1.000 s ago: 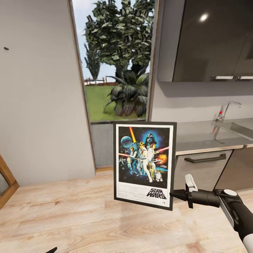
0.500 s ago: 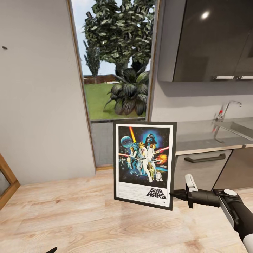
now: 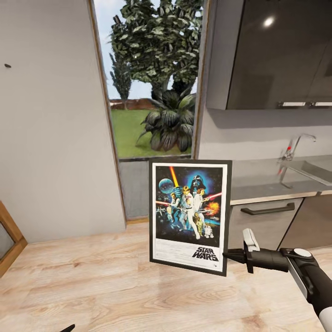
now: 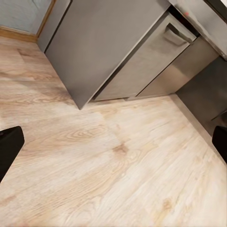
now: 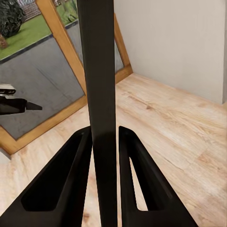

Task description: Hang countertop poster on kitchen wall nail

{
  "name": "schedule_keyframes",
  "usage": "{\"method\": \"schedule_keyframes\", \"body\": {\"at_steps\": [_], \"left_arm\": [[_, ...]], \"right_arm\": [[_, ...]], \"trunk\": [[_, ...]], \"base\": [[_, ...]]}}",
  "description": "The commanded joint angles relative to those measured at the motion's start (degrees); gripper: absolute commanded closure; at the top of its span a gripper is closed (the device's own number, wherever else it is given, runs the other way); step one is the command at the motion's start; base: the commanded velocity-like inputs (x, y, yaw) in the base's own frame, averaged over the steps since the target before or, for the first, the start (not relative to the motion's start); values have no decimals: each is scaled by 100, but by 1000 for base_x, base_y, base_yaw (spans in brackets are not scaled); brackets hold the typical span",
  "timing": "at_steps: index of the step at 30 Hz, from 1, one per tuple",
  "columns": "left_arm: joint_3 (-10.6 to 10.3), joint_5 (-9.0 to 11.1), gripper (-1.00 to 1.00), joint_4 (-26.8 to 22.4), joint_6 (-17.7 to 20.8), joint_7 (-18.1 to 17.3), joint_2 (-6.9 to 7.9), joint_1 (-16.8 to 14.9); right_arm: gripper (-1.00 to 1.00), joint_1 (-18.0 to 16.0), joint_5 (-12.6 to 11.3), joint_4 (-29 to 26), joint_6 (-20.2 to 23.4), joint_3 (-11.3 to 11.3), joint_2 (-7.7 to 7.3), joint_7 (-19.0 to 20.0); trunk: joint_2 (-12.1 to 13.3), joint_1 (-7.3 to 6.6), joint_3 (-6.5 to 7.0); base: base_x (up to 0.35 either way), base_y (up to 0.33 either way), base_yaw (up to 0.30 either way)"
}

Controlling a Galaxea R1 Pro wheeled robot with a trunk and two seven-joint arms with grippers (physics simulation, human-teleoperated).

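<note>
The black-framed Star Wars poster (image 3: 190,216) hangs upright in mid-air above the wooden floor, its picture facing me. My right gripper (image 3: 226,254) is shut on the frame's lower right edge. In the right wrist view the frame edge (image 5: 97,85) runs as a dark bar between the two fingers (image 5: 61,189). A small dark nail (image 3: 8,66) sits high on the grey wall at the far left. The grey kitchen countertop (image 3: 263,180) lies to the right behind the poster. My left gripper (image 4: 113,146) is open over bare floor, its fingertips (image 4: 9,146) far apart.
A tall window (image 3: 152,78) with trees outside stands behind the poster. Dark wall cabinets (image 3: 276,50) hang over the countertop, with a chrome tap (image 3: 295,145) and sink (image 3: 316,169) at the right. Drawer fronts (image 3: 267,216) are below. A wood-framed panel (image 3: 9,240) stands at the far left.
The background has shifted slightly, so the camera has moved a little. The poster and the right gripper hold the same place in the view.
</note>
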Motion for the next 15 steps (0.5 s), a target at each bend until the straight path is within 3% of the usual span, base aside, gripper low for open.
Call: {"method": "schedule_keyframes", "body": {"at_steps": [1,15], "left_arm": [[-25,30,-100,3,-38,-13,1,-5],[-25,30,-100,2,-38,-13,1,-5]], "right_arm": [[100,-4,-17,1,76,-1,-1,31],[100,-4,-20,3,77,0,2,31]], "trunk": [[35,-22,10],[597,-329,262]], "base": [[0,0,0],[0,0,0]]}}
